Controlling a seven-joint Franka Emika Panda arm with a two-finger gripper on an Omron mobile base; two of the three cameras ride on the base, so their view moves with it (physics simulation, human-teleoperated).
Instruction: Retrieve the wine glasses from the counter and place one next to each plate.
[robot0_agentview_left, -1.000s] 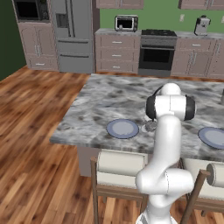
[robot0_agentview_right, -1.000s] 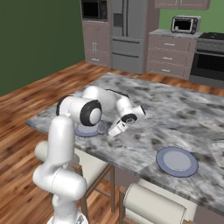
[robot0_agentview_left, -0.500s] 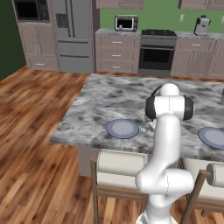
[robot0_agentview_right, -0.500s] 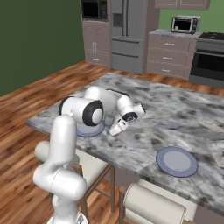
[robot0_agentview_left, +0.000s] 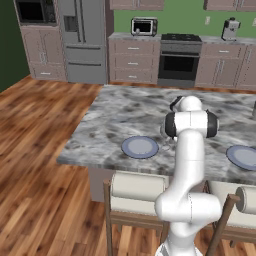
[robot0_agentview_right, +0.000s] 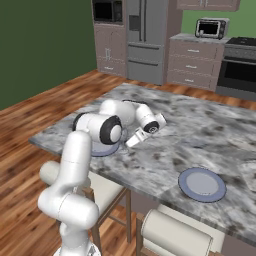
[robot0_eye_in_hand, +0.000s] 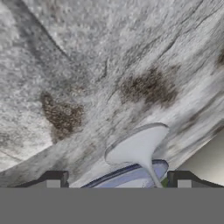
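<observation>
We see the tool (robot0_eye_in_hand: 116, 180) spread wide around the wine glass (robot0_eye_in_hand: 141, 146) stem (foot on the marbled bench (robot0_eye_in_hand: 109, 65)), fingers apart from it, just beside the near plate (robot0_eye_in_hand: 131, 175).

Marbled island (robot0_agentview_left: 120, 117), two plates (robot0_agentview_left: 140, 147) (robot0_agentview_right: 201, 183), wine glass foot (robot0_eye_in_hand: 136, 144) standing on it

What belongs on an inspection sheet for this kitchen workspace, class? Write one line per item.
surface: marbled island, carrying plates and a glass.
job's things: plate by the arm; second plate; wine glass, foot on the marble beside a plate's rim.
clutter: nothing seen.
grippers: gripper open, fingertips either side of the glass's stem, not touching.
cables: nothing seen.
surroundings: stools, fridge, oven, wood floor.
</observation>
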